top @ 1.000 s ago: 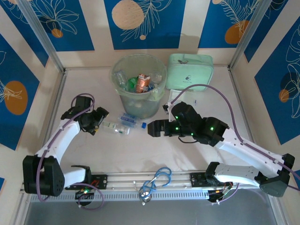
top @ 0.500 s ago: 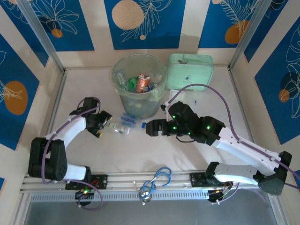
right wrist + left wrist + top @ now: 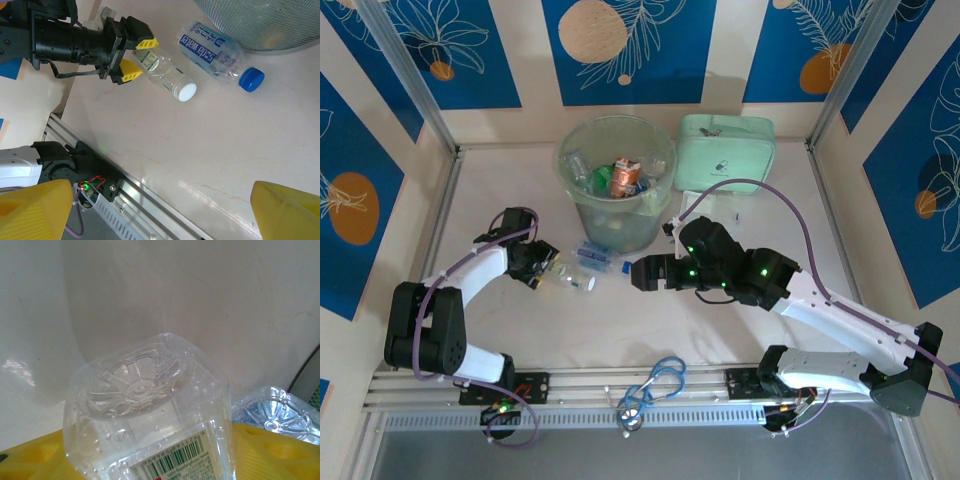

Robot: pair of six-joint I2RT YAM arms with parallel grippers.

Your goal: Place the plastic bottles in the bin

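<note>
Just in front of the bin (image 3: 610, 225), two bottles lie on the table (image 3: 720, 320): a blue-labelled bottle (image 3: 212, 52) nearest the bin, and beside it a clear bottle (image 3: 167, 77) with a white cap. The left pincer (image 3: 139, 60) has its yellow fingers (image 3: 146, 43) on both sides of the clear bottle's bottom end; I cannot tell whether they press it. The right pincer (image 3: 160, 207) hangs in front of the bin, wide and empty. More bottles (image 3: 620, 177) lie inside the bin.

White links (image 3: 840, 315), black joints (image 3: 420, 340), purple cables (image 3: 740, 182), yellow fingertips (image 3: 131, 75), green status lights (image 3: 693, 268).
</note>
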